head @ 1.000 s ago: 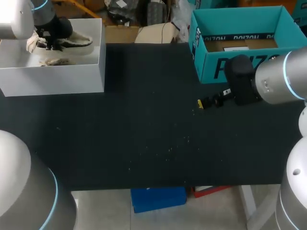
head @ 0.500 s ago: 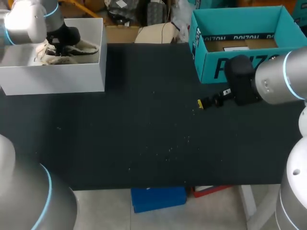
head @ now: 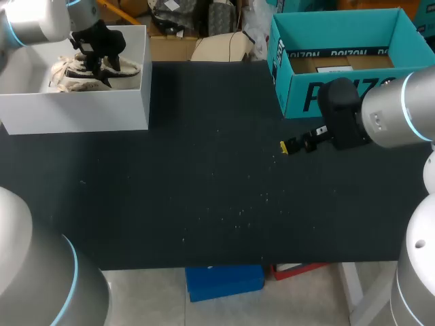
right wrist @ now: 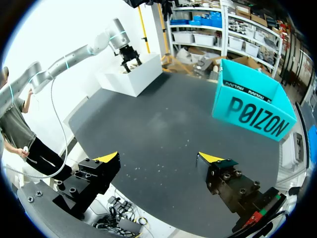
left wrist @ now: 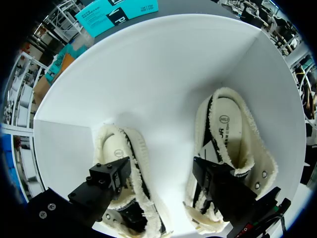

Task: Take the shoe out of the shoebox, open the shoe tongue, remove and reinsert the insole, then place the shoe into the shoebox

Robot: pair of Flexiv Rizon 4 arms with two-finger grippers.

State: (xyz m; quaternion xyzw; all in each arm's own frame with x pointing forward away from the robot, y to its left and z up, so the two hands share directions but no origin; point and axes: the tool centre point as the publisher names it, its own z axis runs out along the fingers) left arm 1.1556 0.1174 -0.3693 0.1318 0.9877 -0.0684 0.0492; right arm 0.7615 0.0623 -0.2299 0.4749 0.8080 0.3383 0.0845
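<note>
So here's where I'm at: my left gripper [head: 95, 70] is down in the white shoebox [head: 75, 109], which sits at the far left corner of the worktop [head: 204, 197]. Both shoes [head: 64, 73] are still in that box, lying side by side on its floor. From the left wrist cam, the gripper [left wrist: 161, 167] is spread wide with one black finger over one shoe [left wrist: 141, 163] and the other finger over the other shoe [left wrist: 267, 163]. There's just a strip of bare box floor between the two fingers. It's released, not clamped on anything, though I can't see the yellow tips against the shoes. The shoes are cream with fuzzy lining around the openings, and the insoles [left wrist: 229, 134] look to be sitting in place inside. My right gripper [head: 292, 145] hangs over the right side of the worktop, just in front of the teal box [head: 299, 95] that stands at the far right corner. On its own wrist cam the right gripper [right wrist: 158, 157] is wide open too, with nothing between the yellow tips but black worktop [right wrist: 163, 129]. The teal box [right wrist: 252, 114] is off ahead to one side.
</note>
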